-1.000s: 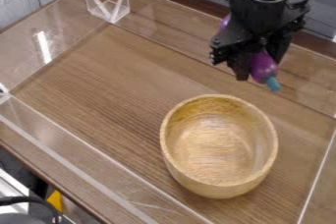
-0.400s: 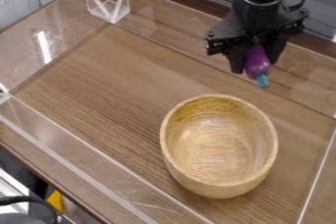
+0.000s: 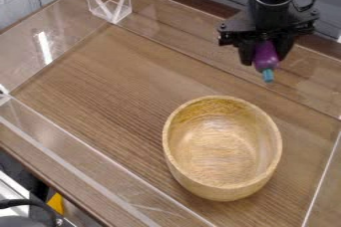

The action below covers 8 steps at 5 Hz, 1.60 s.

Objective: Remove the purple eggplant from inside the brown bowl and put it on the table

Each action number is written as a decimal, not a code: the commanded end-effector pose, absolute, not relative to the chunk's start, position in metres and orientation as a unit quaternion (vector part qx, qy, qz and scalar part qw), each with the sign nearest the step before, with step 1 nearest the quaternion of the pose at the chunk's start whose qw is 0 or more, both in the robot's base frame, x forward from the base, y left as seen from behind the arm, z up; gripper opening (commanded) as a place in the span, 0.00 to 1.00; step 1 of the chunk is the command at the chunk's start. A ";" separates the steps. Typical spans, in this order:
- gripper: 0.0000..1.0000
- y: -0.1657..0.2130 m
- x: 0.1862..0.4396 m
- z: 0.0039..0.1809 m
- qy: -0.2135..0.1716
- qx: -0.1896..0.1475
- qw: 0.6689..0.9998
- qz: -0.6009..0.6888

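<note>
The purple eggplant hangs between the black fingers of my gripper, its teal stem tip pointing down just above the table. The gripper is shut on it at the far right of the tabletop, behind the brown bowl. That bowl sits in the right foreground, wide and light tan, with nothing inside it. The eggplant's upper part is hidden by the fingers.
Clear acrylic walls run around the table's edges. A small clear triangular stand sits at the back left corner. The back wall lies close to the gripper.
The gripper, still holding the eggplant, has moved farther back and slightly down, and its wrist has rolled so the eggplant hangs more upright. The bowl has stayed put.
</note>
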<state>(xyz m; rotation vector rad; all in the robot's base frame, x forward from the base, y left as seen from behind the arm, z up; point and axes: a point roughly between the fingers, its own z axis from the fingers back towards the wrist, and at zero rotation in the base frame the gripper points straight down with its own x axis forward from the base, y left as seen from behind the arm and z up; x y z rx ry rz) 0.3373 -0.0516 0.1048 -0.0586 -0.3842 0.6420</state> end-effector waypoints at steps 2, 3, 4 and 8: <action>0.00 -0.044 0.340 0.127 -0.231 -0.013 0.927 0.295; 0.00 -0.041 0.342 0.129 -0.237 -0.006 0.934 0.269; 0.00 -0.037 0.343 0.133 -0.243 -0.001 0.939 0.245; 0.00 -0.035 0.350 0.147 -0.265 -0.004 0.950 0.163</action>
